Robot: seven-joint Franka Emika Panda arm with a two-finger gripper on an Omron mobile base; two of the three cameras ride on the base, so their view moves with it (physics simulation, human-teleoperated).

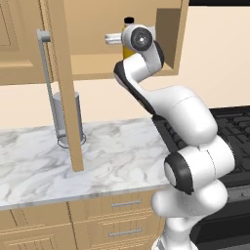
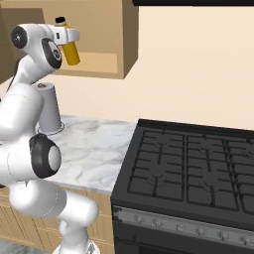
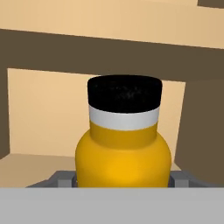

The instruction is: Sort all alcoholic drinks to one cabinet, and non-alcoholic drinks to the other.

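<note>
- Stove: black gas range, set well below the claw and off to its right side.
- Tabletop: white marbled surface, found beneath the claw.
- Narrow cabinet: light-tan wood, door swung open, long grey bar handle borne on it; the claw is raised at its open front.
- Grey cylinder: stood on the tabletop, below the claw.
- Orange bottle: black cap, white collar; seen between the claw's fingers, at the cabinet's shelf.
- Claw: closed about the orange bottle's body, a finger on each side.
</note>
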